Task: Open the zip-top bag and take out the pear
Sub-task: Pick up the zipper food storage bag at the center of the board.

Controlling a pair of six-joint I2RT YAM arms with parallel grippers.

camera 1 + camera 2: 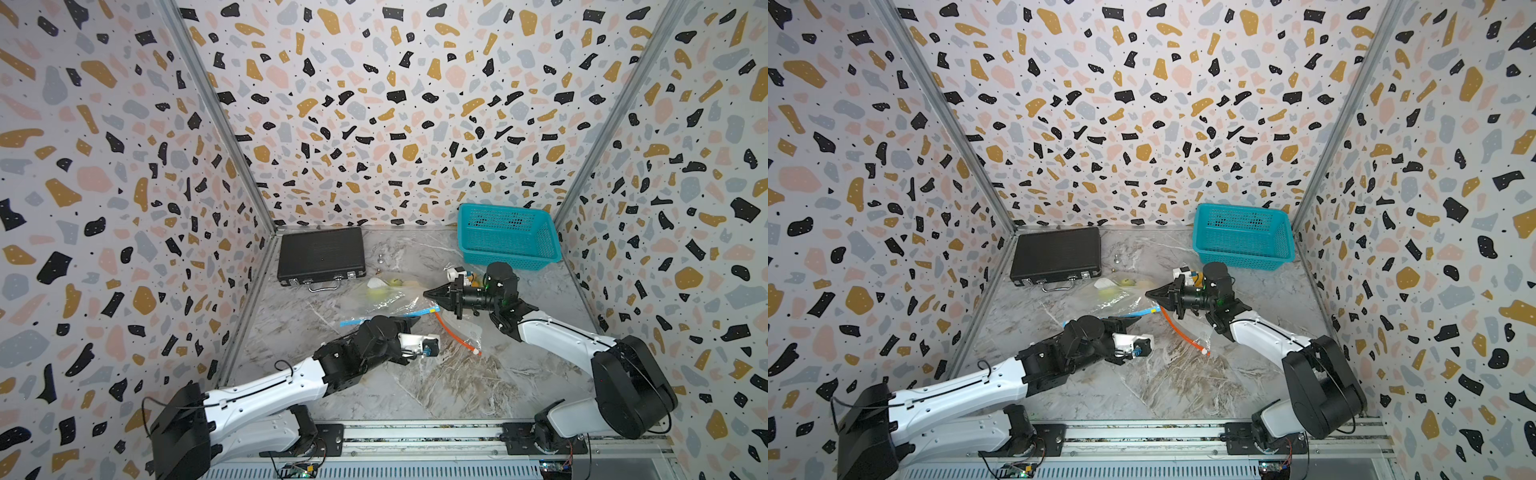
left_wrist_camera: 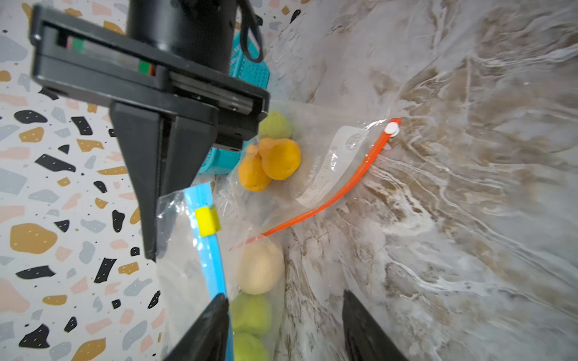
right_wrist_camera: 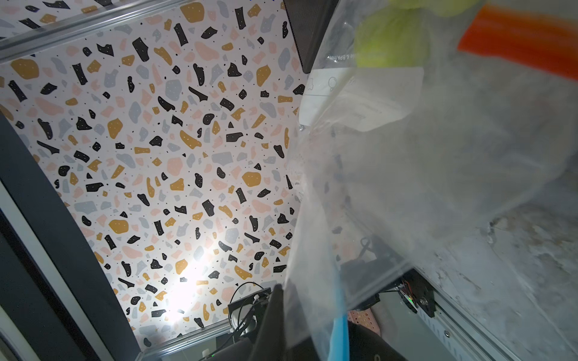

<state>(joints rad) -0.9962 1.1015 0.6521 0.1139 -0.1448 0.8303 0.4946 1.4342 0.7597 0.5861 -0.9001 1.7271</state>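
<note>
pinching blue-zip bag [image 1: 386, 301], right claw [image 1: 428, 294]

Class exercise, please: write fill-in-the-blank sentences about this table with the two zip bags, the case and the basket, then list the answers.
1. The slider on the blue zip strip is ___.
2. The other bag has a zip strip coloured ___.
3. The gripper shut on the blue-strip bag is the robot's ___ one.
4. Of the case and the basket, the ___ is black.
Missing words: yellow; orange; right; case.
</note>
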